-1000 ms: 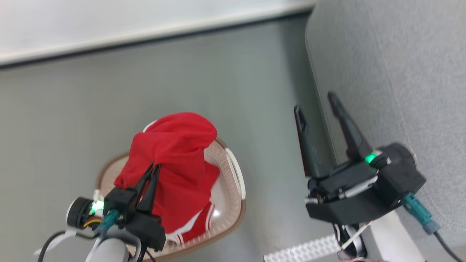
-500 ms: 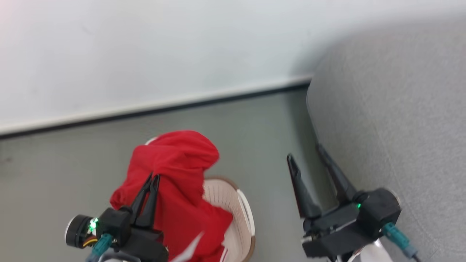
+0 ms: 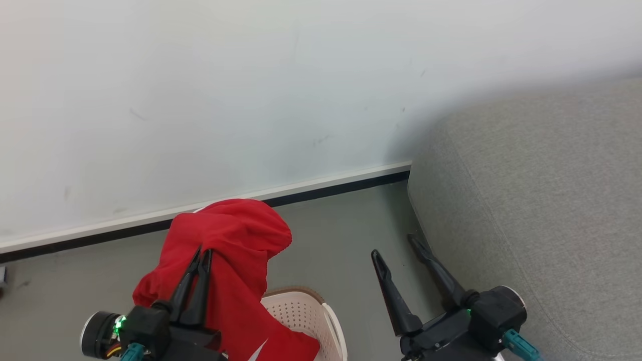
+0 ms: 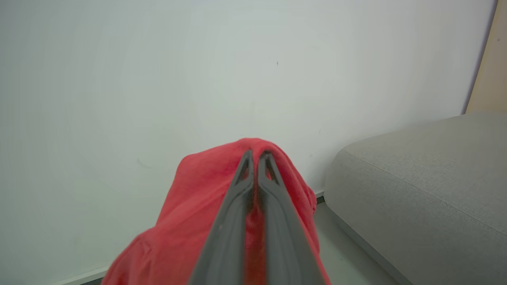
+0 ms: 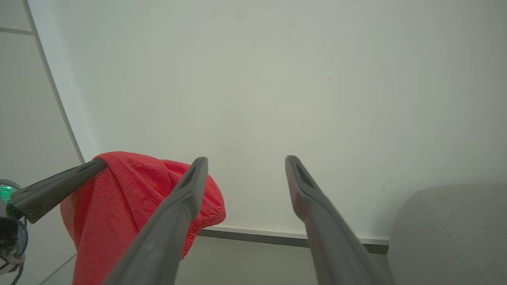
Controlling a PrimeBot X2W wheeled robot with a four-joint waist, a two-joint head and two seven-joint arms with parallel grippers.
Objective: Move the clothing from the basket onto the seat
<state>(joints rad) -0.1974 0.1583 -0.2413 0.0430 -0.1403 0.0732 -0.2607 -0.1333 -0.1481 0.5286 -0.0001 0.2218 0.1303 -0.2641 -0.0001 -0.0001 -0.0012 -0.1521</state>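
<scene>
Roughly midway: the left gripper, fingers pinched shut on the clothing, holds it draped above the basket just below it, while the seat, its visible part bare, lies far to its right beyond the wide-open, empty right gripper, so carrying across and releasing remain.

The left gripper has two long, thin, dark fingers tapering to points, set in a blocky black housing. At its side is a round black cylinder with a pale rim, beside a bright green light, a teal plug and thin yellow wires. The right gripper has the same dark tapering fingers, an angular black body, a round pale-rimmed module and a teal connector. Seen close, its matte grey fingers each have a narrow slot near the tip.
</scene>
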